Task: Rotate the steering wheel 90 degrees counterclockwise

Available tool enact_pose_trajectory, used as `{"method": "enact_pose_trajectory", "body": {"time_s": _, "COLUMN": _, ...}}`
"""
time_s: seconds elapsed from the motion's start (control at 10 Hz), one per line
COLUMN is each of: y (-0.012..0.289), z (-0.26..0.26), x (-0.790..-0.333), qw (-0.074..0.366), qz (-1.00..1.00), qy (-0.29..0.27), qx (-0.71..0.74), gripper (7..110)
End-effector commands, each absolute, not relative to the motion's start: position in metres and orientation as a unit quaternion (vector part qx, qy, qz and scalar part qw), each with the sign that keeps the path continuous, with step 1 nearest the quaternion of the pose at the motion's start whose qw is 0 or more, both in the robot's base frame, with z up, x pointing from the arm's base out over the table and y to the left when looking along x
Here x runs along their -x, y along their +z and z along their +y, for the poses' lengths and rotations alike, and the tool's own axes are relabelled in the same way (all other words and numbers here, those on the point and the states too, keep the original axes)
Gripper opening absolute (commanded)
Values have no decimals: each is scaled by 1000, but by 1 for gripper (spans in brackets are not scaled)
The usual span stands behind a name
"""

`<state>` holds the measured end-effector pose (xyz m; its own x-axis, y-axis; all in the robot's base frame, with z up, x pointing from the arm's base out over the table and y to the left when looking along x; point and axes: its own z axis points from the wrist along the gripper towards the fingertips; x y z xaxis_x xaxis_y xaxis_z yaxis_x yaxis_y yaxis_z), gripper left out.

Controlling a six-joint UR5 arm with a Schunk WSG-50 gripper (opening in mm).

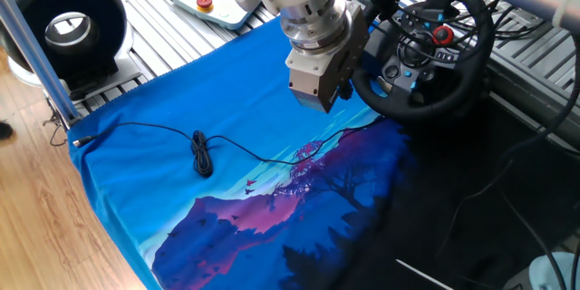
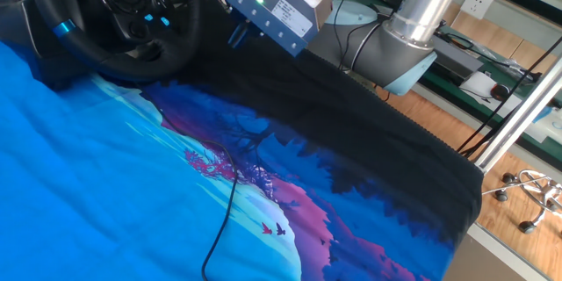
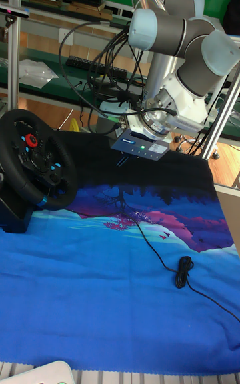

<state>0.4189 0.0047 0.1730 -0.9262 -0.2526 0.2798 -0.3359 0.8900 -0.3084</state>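
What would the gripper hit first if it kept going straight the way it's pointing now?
Probably the printed cloth. The gripper hangs clear of the steering wheel, tilted down toward the dark part of the print in front of the wheel, with nothing visible between. Depth is hard to judge, so the exact landing spot is uncertain.

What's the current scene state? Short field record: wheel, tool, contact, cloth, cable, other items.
wheel: large black padded-rim racing steering wheel with red dial, at the table's edge, partly on the cloth
tool: two-finger tool hangs beside the wheel, above the cloth; fingers mostly hidden, open or shut unclear
contact: none visible; a gap shows between tool and rim in the tall view
cloth: blue and purple landscape-print cloth covering the table
cable: thin black cable with a coiled bundle lying on the cloth
other: thick black ring-shaped device with white centre, off the cloth
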Motion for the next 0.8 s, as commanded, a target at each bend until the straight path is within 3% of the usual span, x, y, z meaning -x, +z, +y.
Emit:
{"method": "enact_pose_trajectory", "body": {"time_s": 0.0, "y": 174, "z": 5, "x": -416, "qw": 128, "qz": -961, "qy": 172, "qx": -172, "gripper": 7}}
{"method": "enact_pose_trajectory", "body": {"time_s": 0.7, "y": 178, "z": -4, "x": -415, "qw": 142, "qz": -958, "qy": 181, "qx": -170, "gripper": 7}}
